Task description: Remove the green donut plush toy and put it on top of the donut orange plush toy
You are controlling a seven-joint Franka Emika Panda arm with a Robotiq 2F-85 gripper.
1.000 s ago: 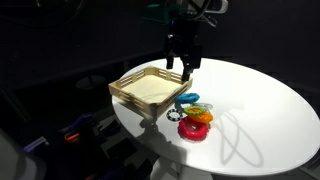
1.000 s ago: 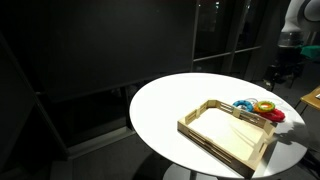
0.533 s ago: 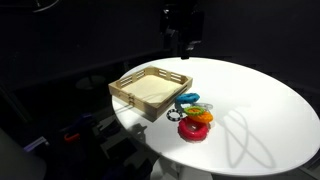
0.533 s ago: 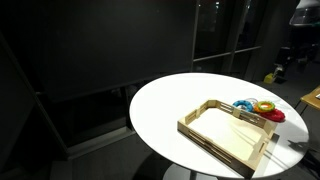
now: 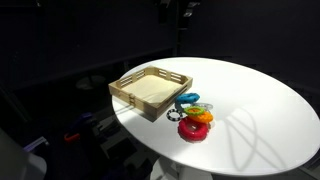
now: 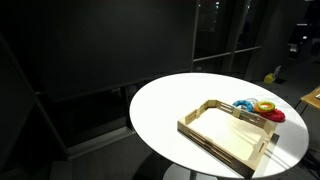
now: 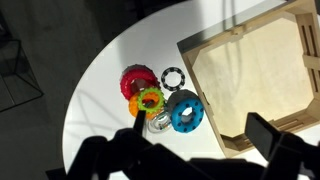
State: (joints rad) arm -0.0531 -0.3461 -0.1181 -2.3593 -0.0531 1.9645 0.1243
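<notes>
Gripper (image 7: 195,135) high up, 2 fingers (image 7: 275,140) wide apart (empty, pointing straight down)

Both exterior views are dim, the surroundings near black. Light from overhead hits only the white table (image 5: 265,85), which glares. A faint looping shadow (image 5: 245,135) lies toward 4 o'clock. In the wrist view, the gripper (image 7: 195,150) at 6 o'clock is a dark, blurred silhouette.

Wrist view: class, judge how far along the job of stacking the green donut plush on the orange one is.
Done: the lime-green ring-shaped plush toy lies on top of the bright orange ring-shaped plush toy, beside the wooden tray. In hand: nothing; the gripper hangs high above the round white table, jaws open and empty. Left: apparently nothing.
</notes>
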